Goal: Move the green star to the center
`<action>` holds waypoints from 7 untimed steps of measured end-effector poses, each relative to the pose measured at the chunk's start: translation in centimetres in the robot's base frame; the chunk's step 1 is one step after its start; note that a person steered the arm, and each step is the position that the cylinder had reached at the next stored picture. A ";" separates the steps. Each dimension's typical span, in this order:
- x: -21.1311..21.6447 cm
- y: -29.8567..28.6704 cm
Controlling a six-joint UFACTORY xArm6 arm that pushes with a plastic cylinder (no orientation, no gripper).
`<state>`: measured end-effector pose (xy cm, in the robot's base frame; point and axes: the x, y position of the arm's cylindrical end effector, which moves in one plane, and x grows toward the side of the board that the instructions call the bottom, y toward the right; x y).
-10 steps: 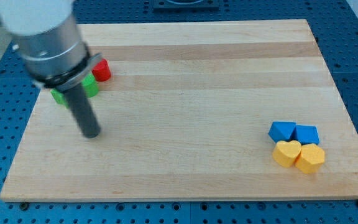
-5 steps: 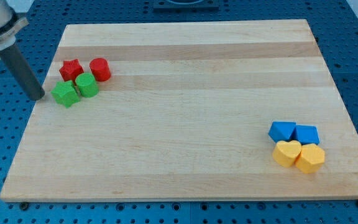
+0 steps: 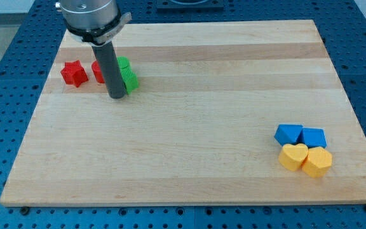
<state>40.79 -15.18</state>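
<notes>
A: Camera view. Our tip [image 3: 116, 97] touches the left side of the green blocks [image 3: 128, 75]; which is the green star we cannot tell. No gripper here, just the rod. They sit far left, centre unreached.

B: Red star [image 3: 74, 73] behind us. Board [image 3: 196, 172] rightward open; blue [image 3: 300, 135] and yellow blocks [image 3: 305, 159] close together, near right.

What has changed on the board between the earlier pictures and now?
My tip went from the board's left edge to the right, just left of the green blocks. The green blocks were pushed toward the view's right, now right of the rod, which partly hides them and the red cylinder. The red star, the blue blocks and the yellow blocks stayed.
</notes>
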 end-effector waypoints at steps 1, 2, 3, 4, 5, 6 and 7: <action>0.0 -2.9; -1.6 -4.4; -3.0 -3.5; -2.4 0.1; -0.8 3.8; -0.9 8.2; -1.2 11.6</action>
